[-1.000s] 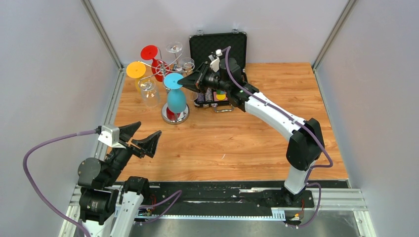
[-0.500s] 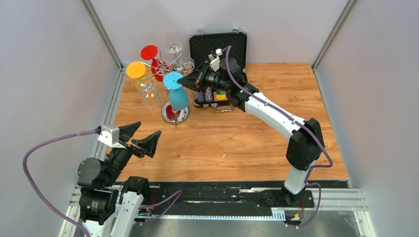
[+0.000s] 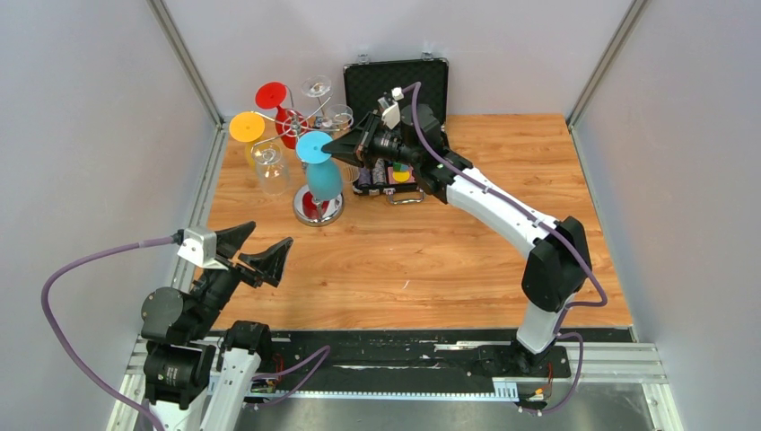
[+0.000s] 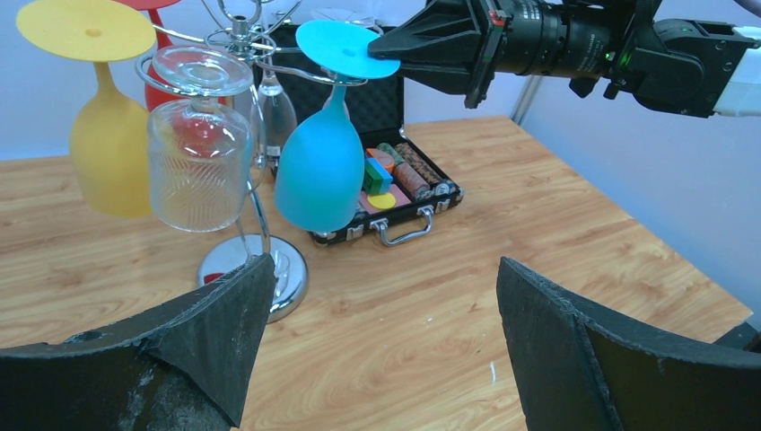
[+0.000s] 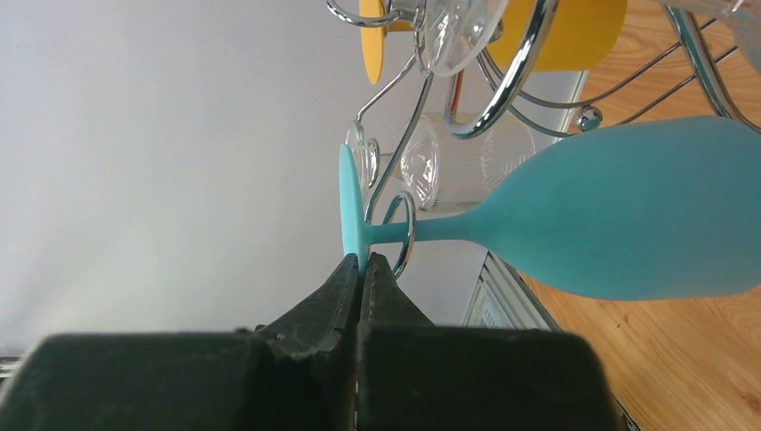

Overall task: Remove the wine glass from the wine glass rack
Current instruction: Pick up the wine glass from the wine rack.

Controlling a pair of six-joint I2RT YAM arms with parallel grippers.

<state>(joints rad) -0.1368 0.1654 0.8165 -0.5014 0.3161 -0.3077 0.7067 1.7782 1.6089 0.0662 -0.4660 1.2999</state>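
Note:
The chrome wine glass rack (image 3: 318,210) stands at the back left of the table and carries several upside-down glasses. A teal wine glass (image 3: 321,178) hangs from its right wire arm, foot up. My right gripper (image 3: 330,147) is shut on the rim of that glass's teal foot (image 5: 346,208); the stem sits in a wire loop (image 5: 401,232). The teal glass also shows in the left wrist view (image 4: 320,167), with the rack's base (image 4: 254,273) below it. My left gripper (image 3: 258,248) is open and empty, raised at the near left, well apart from the rack.
A yellow glass (image 3: 249,131), a red glass (image 3: 278,103) and clear glasses (image 3: 271,168) hang on the rack's other arms. An open black case (image 3: 396,99) with coloured chips stands behind my right gripper. Grey walls close in the table at the back and both sides.
The teal glass's bowl swung slightly up and right between one second ago and half a second ago. Since then nothing has visibly moved. The left arm is still.

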